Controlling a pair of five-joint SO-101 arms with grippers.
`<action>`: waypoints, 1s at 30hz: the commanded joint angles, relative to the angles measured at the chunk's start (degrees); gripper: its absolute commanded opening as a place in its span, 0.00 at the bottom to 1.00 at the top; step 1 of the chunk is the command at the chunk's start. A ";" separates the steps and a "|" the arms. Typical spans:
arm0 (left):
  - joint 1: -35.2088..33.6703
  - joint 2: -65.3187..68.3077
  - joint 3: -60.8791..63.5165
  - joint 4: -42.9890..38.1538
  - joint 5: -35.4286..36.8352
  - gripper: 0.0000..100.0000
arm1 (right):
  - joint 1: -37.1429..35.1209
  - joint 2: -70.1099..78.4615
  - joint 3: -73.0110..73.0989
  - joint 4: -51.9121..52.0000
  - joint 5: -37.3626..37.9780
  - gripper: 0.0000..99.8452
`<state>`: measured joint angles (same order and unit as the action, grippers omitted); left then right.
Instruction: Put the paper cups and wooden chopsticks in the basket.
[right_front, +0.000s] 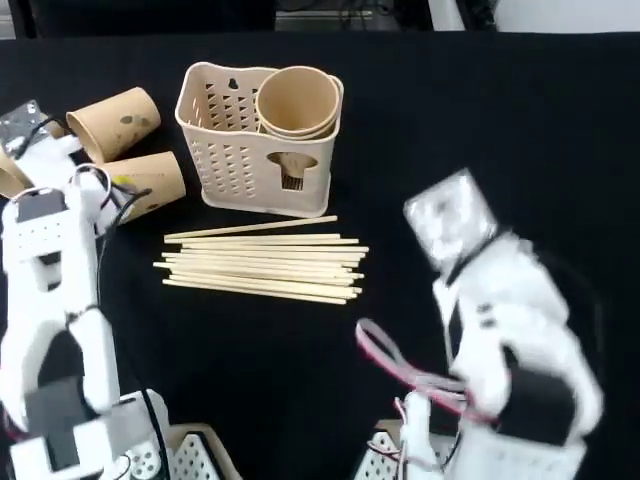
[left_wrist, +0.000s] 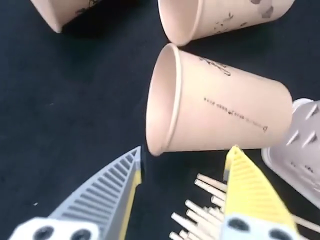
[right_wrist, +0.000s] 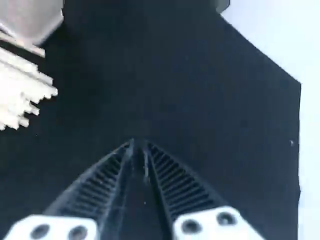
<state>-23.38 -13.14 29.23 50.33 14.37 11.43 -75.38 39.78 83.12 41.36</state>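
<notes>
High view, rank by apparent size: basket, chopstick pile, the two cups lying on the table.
1. basket: largest area.
2. chopstick pile: longer than the basket, but thinner.
3. upper cup and lower cup: they look alike, so not ranked against each other.

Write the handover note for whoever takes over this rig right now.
Left gripper: open, empty, close by a brown paper cup lying on its side.
Right gripper: shut, empty, above the black table cover.
Done: stacked paper cups stand in the cream perforated plastic basket.
Left: that cup, a second lying cup and a third lying cup, plus the pile of wooden chopsticks on the table beside the basket.
</notes>
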 joint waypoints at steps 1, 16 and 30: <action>0.84 3.25 -4.18 -5.19 0.62 0.27 | 1.32 -15.69 12.09 -1.14 0.53 0.01; 1.27 10.73 -0.57 -21.54 0.53 0.09 | 7.38 -30.29 17.36 1.05 0.18 0.01; 2.86 0.53 5.23 -21.27 0.18 0.03 | 7.38 -30.29 17.27 1.23 0.09 0.01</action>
<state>-20.31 -8.04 32.66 28.79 14.73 18.11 -103.43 57.45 84.44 41.45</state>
